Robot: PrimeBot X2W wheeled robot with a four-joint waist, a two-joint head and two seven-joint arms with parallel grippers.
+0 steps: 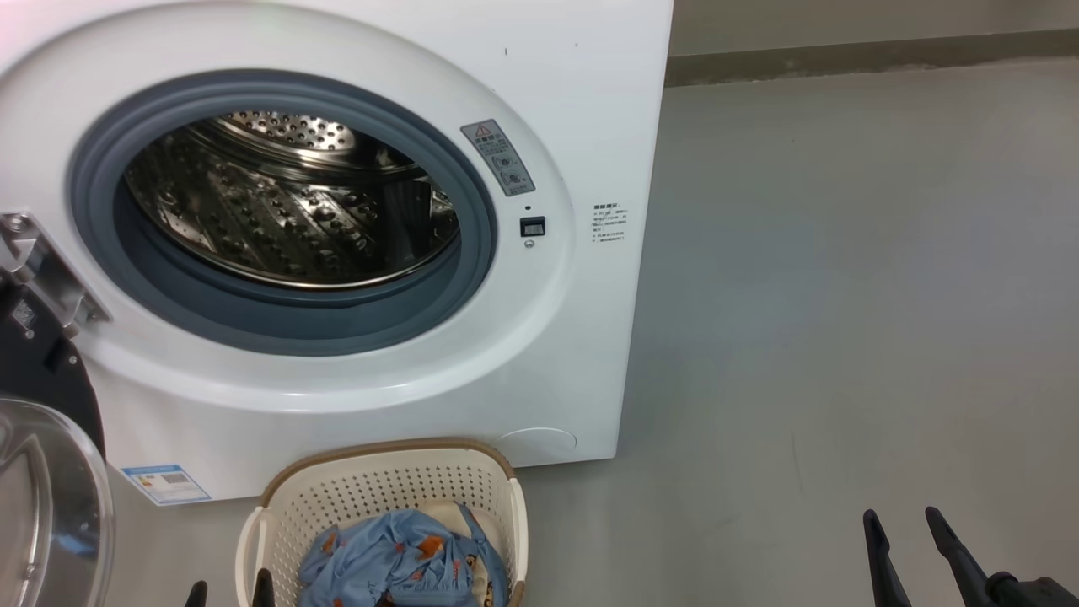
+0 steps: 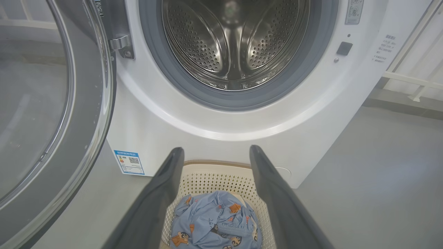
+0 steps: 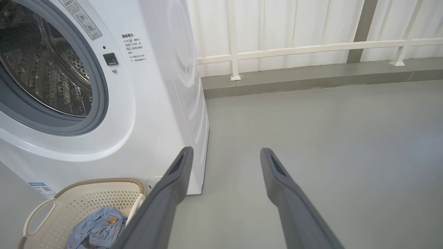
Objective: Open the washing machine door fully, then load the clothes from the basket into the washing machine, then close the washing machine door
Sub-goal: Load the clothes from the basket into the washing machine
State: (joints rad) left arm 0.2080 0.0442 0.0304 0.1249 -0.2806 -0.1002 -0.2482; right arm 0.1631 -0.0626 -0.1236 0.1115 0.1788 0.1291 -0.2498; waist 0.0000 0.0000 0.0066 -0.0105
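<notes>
Clothes [image 2: 214,221] in the basket [image 2: 214,181] look soft and floppy, so we'd pinch the bunched top fold with our left gripper [image 2: 216,150], spread wide like the right gripper [image 3: 225,152].

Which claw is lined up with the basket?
The left claw: the basket and its blue clothes sit between its fingers. The right claw points at the floor beside the machine.

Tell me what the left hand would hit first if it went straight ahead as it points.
Likely the white front of the washing machine, just below its opening. The left hand seems aimed above the basket and the clothes, though depth is hard to judge.
</notes>
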